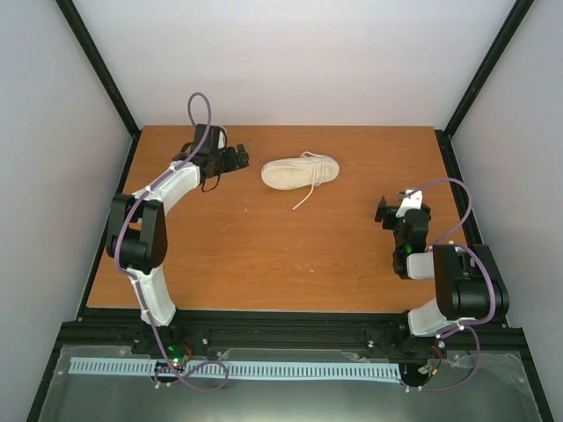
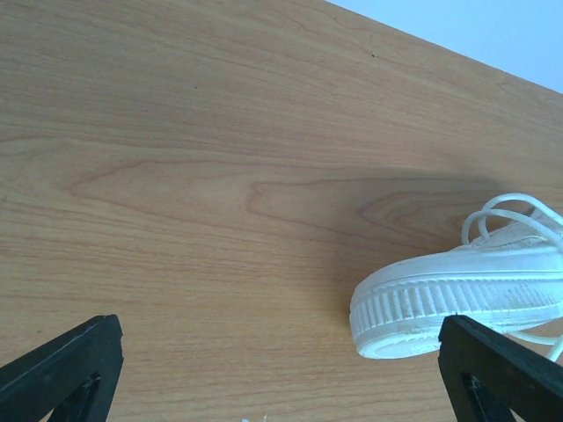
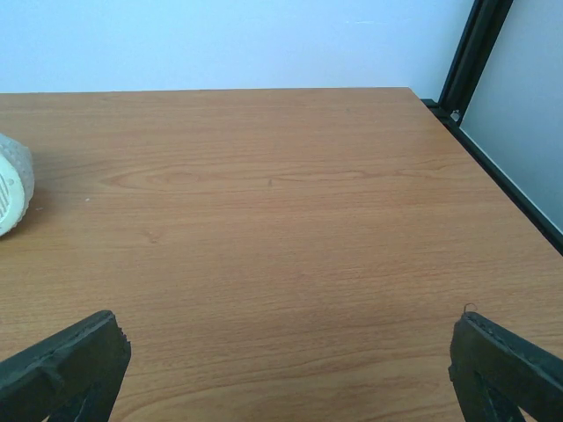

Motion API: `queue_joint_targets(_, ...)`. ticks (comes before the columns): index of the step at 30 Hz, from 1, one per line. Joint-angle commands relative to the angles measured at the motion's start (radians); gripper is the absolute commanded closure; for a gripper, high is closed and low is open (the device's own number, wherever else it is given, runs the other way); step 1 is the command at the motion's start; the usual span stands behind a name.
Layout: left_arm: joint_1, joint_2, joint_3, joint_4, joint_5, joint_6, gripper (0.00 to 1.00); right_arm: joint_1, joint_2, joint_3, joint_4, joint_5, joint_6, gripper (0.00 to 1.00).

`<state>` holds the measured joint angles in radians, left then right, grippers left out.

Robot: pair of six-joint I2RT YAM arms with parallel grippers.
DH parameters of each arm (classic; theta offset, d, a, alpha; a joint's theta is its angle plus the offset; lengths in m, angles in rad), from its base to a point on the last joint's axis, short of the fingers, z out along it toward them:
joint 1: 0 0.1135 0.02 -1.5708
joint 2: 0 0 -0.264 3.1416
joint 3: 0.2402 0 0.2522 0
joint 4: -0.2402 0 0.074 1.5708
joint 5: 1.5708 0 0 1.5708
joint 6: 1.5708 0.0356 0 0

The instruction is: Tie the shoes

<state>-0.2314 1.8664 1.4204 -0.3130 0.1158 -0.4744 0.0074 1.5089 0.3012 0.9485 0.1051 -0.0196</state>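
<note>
- Overview from the top camera: a cream sneaker (image 1: 299, 171) lies toward the far edge of the wooden table (image 1: 264, 255), roughly midway across, its length running left to right. Its thin white laces (image 1: 305, 193) trail loose onto the wood toward my bases. My left gripper (image 1: 241, 158) sits just left of the sneaker, pointed at it but not touching. My right gripper (image 1: 400, 204) hangs nearer my base on the right side, well apart from the sneaker.
- Left wrist camera: my left gripper (image 2: 281, 378) is spread wide and holds nothing. Its black fingers (image 2: 66, 365) show in the two lower corners, with bare wood grain between them. The sneaker (image 2: 457, 290) shows its ribbed rubber end at lower right, just above the finger on that side. Loops of the laces (image 2: 506, 207) rise behind it.
- Right wrist camera: my right gripper (image 3: 281, 369) is likewise spread wide with nothing in its grasp. Its fingers (image 3: 62, 360) sit at the bottom corners over bare wood. Only a sliver of the sneaker (image 3: 10, 185) pokes in at the left edge, well apart from the fingers. A black frame post (image 3: 471, 53) stands at the table's far right corner, against a pale wall (image 3: 220, 40).
</note>
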Motion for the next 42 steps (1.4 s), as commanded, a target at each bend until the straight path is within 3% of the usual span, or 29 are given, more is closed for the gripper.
queue_joint_targets(1,-0.003,0.036,0.058,-0.015,0.016,0.032,0.0,0.007,0.011,0.016,0.059,0.019,-0.011,0.0)
queue_joint_targets(8,-0.003,0.172,0.253,-0.107,0.066,0.092,0.0,0.006,0.011,0.016,0.059,0.02,-0.011,0.0)
queue_joint_targets(19,-0.004,0.465,0.591,-0.142,0.342,0.149,0.0,0.006,0.011,0.017,0.059,0.019,-0.011,0.0)
queue_joint_targets(26,-0.013,0.664,0.876,-0.32,0.432,0.233,0.0,0.007,0.011,0.017,0.059,0.019,-0.012,0.0)
queue_joint_targets(28,-0.021,0.651,0.842,-0.297,0.513,0.234,0.0,0.006,0.012,0.016,0.059,0.02,-0.011,0.0)
queue_joint_targets(34,-0.068,0.476,0.496,-0.084,0.635,0.229,0.0,0.008,0.011,0.016,0.058,0.019,-0.011,0.0)
queue_joint_targets(37,-0.101,0.395,0.357,-0.005,0.653,0.245,0.0,0.008,0.011,0.016,0.058,0.019,-0.011,0.0)
queue_joint_targets(42,-0.165,0.302,0.232,-0.006,0.62,0.357,0.0,0.007,0.011,0.016,0.058,0.019,-0.012,0.0)
